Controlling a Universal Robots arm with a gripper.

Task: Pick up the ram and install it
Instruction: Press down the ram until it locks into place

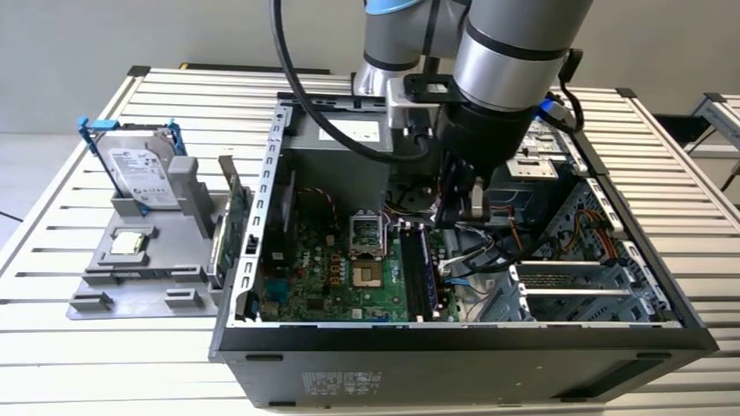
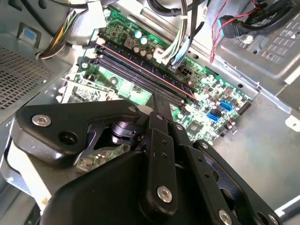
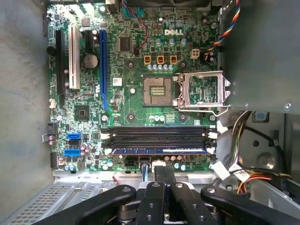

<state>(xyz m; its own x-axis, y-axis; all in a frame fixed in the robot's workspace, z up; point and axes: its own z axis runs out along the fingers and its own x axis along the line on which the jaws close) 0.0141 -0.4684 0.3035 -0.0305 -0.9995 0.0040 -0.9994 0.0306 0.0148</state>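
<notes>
Exterior view: the arm is reaching down into the open computer case; the gripper is hanging over the motherboard, just above the memory slots. A hard drive is standing in a grey holder at the exterior view's left.
First wrist view: the ram is sitting in one of the memory slots, with the gripper poised just beside it; the fingers are lying together. The CPU socket is standing open.
Second wrist view: the gripper's black linkage is hanging over the slots.
</notes>
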